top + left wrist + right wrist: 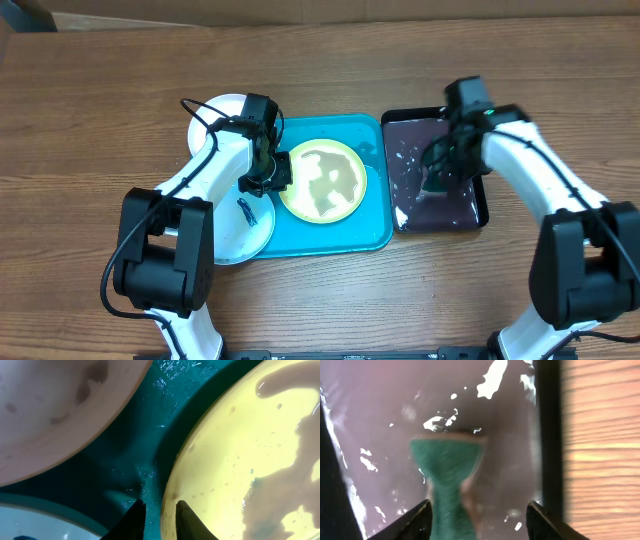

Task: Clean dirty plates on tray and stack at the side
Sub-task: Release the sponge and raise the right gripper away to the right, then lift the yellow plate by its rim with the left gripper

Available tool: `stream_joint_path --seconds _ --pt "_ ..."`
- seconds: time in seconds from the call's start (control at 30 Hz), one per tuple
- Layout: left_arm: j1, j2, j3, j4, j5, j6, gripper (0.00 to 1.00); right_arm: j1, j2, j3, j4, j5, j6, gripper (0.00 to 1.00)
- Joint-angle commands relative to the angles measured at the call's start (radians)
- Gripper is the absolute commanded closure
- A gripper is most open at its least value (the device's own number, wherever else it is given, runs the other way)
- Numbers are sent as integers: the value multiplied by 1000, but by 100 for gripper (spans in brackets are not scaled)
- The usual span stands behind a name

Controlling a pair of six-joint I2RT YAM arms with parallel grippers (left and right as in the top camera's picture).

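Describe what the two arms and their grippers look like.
The left arm and right arm share smooth white tubular links joined by bulky black joint housings. A thin black cable loops beside the left arm's forward link. The left gripper and right gripper each end in two dark, tapering fingers. No markings are legible.

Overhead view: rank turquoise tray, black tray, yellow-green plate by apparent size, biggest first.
1. turquoise tray: largest footprint.
2. black tray: somewhat smaller, though the right arm covers part of it.
3. yellow-green plate: smallest, lying wholly inside the turquoise tray.
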Motion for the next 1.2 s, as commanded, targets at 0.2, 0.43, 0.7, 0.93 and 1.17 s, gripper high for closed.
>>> stream_joint_path --seconds 0.2,0.43,0.7,0.93,1.17 --pt "1 10 -17 7 -10 3 78 -223 2 161 -34 -16 6 0" --pt "1 10 -75 57 -10 -31 96 -283 2 161 -30 -15 6 0" --pt "3 8 33 -46 -10 -10 96 -284 2 161 -30 -15 6 0" --pt "3 8 229 -144 -10 7 96 -284 2 161 -31 -15 6 0" --pt "1 8 415 -220 -14 32 96 -284 2 161 -30 -15 6 0"
